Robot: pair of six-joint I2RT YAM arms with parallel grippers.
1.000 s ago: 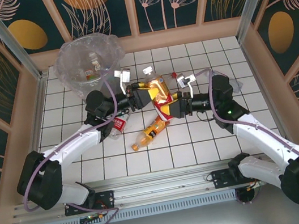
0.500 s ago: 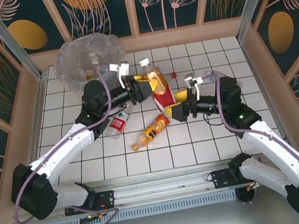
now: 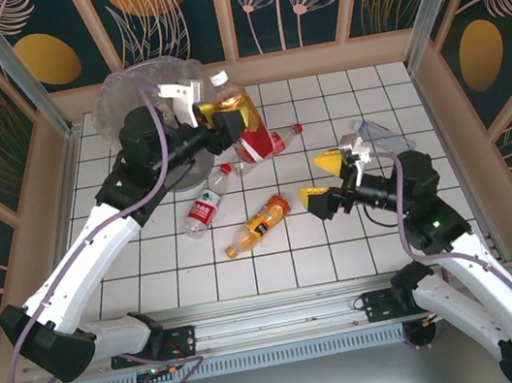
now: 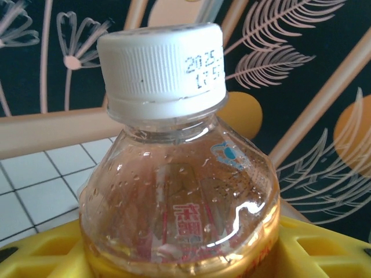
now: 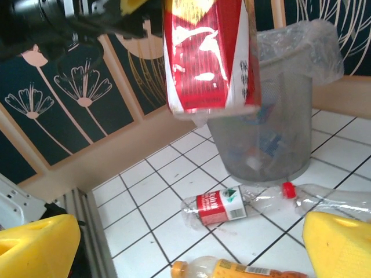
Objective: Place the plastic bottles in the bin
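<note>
My left gripper (image 3: 215,117) is shut on a large plastic bottle (image 3: 244,120) with a red label, amber liquid and a white cap (image 4: 162,69). It holds the bottle in the air just right of the bin (image 3: 128,100). The yellow fingers (image 4: 324,249) clamp its shoulder. My right gripper (image 3: 323,180) stands open and empty over the tiles, right of the held bottle (image 5: 208,58). A clear bottle with a red label (image 3: 202,208) and an orange bottle (image 3: 259,223) lie on the tiles. The grey bin (image 5: 278,116) with its clear liner has things inside.
The clear bottles on the tiles have red caps. Crumpled clear plastic (image 3: 379,132) sits behind my right wrist. Another clear bottle (image 5: 333,200) lies by the foot of the bin. Wooden walls ring the white tiled floor (image 3: 288,265).
My right gripper opened, let go of the large bottle and drew back to the right. My left arm carried the bottle up and back toward the bin.
</note>
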